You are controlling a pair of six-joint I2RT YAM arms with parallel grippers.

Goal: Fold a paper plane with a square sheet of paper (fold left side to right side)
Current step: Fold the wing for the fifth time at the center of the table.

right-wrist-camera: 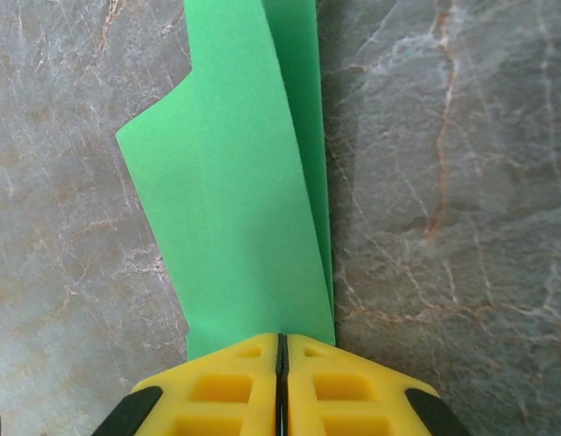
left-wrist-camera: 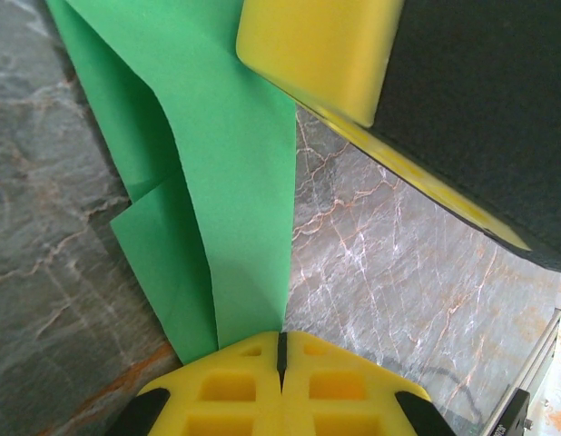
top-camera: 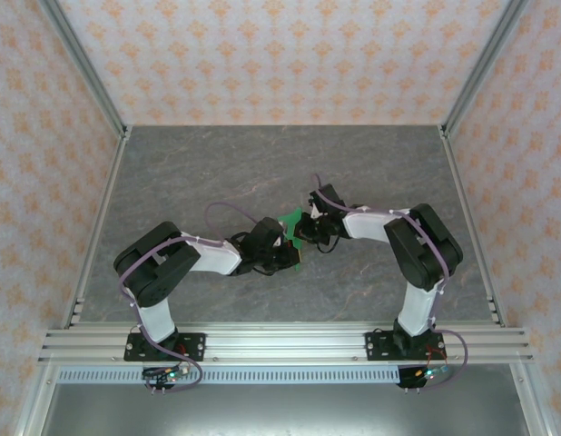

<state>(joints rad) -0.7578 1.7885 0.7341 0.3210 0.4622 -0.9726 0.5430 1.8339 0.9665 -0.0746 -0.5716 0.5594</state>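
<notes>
Left gripper (left-wrist-camera: pixel 281 347) and right gripper (right-wrist-camera: pixel 281 349) both pinched shut on the folded green paper (top-camera: pixel 292 221), centre of top view. Risk: opposing pull tears it, or layers slip and the crease skews.

Papered booth, grey marbled bench (top-camera: pixel 217 163)
We see rust-coloured veins in the bench top, pale walls (top-camera: pixel 290 54) printed with orange florets, aluminium posts (top-camera: pixel 85 68) at the back corners, a slotted rail (top-camera: pixel 280 341) along the near edge.

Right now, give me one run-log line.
left gripper: shut on green paper | right gripper: shut on green paper | state: creased, spanning both grippers
</notes>
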